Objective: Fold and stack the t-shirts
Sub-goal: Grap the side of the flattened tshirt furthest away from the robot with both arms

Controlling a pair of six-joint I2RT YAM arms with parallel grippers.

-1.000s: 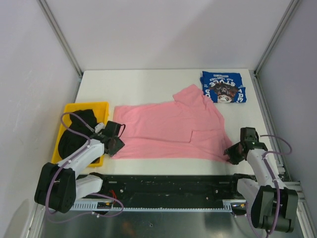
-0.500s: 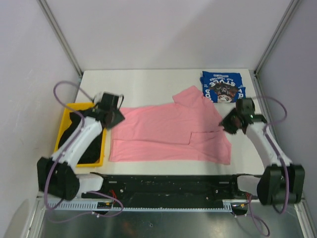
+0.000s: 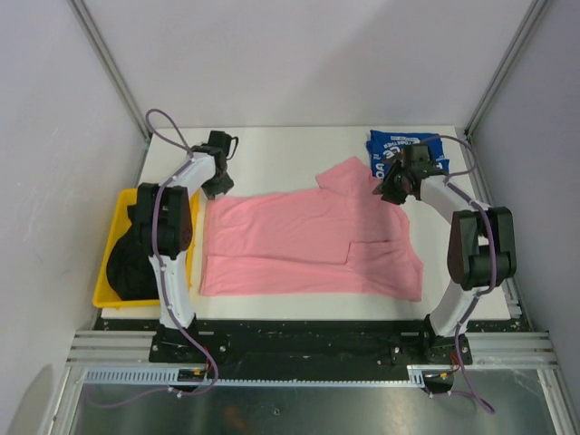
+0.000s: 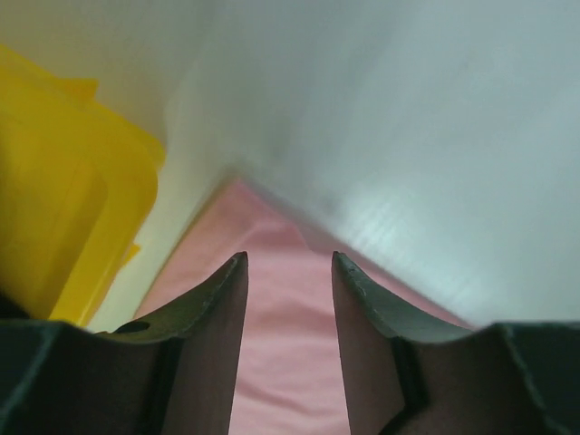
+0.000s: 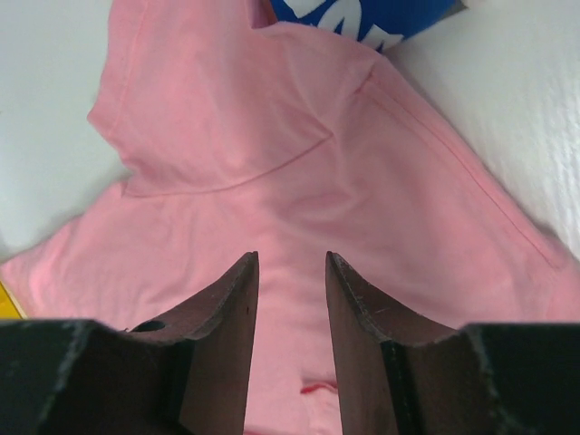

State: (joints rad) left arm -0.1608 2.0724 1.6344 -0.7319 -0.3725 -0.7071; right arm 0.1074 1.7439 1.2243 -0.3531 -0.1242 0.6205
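Observation:
The pink t-shirt (image 3: 308,240) lies spread flat across the middle of the table, one sleeve pointing to the far right. My left gripper (image 3: 214,184) is open over its far left corner (image 4: 290,335). My right gripper (image 3: 391,191) is open over its far right shoulder (image 5: 272,181), with nothing between the fingers. The royal-blue t-shirt (image 3: 408,159) lies folded at the far right; its edge shows in the right wrist view (image 5: 362,18). A black t-shirt (image 3: 136,254) lies in the yellow bin (image 3: 107,272).
The yellow bin stands at the table's left edge and shows in the left wrist view (image 4: 63,181). Metal frame posts stand at the far corners. White walls enclose the table. The black rail runs along the near edge (image 3: 308,335).
Both arms have swung from the shirt's near corners to its far corners, away from the bases. The pink shirt's near edge has settled flat. Both grippers stay open.

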